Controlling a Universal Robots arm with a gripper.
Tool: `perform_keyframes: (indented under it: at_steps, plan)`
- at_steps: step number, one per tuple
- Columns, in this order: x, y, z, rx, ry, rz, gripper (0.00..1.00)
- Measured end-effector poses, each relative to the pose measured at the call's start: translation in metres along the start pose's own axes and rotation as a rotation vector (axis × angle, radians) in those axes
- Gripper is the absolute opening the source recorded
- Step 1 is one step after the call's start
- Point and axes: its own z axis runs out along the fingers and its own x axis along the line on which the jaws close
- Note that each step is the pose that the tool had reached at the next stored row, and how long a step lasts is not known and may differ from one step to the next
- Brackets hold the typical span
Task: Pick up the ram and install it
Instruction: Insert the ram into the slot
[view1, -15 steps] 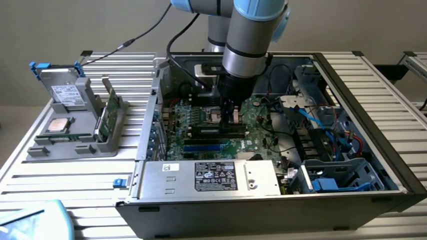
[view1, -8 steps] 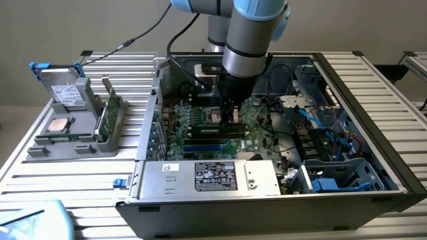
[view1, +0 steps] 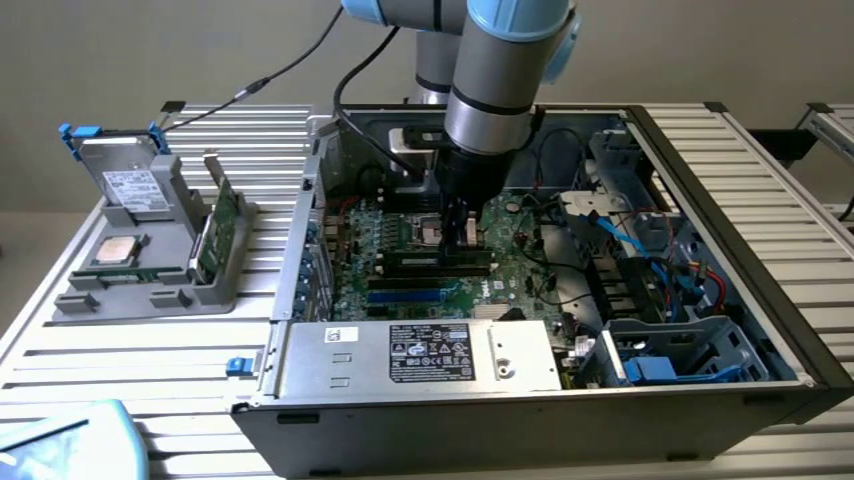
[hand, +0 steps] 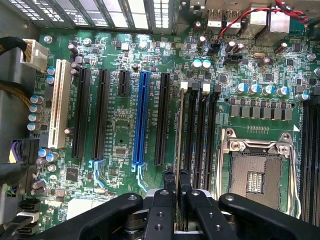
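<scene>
You're gripping the ram (hand: 179, 130) edge-on, gripper (hand: 177, 181) jaws narrow and pinching it, at the black DIMM slots (hand: 192, 131) beside the CPU socket (hand: 256, 175). If it's sitting tilted or off-groove, it's risking a jam vs. the white clips (hand: 183, 86) and flexing the mobo (hand: 117, 125).

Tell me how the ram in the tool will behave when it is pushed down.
Edge-on, the ram shows as a thin, straight strip: probably light and stiff along its length, but apt to flex or crack under a sideways push. The tool pinches it between narrow fingers, so it might tilt or slip if pressed unevenly against the motherboard.
</scene>
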Motion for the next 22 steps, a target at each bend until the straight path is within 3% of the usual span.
perform_keyframes:
  at_steps: [22]
  plan:
    - [-0.0015,-0.0005,0.0044,0.0002,-0.0025,0.0,0.14]
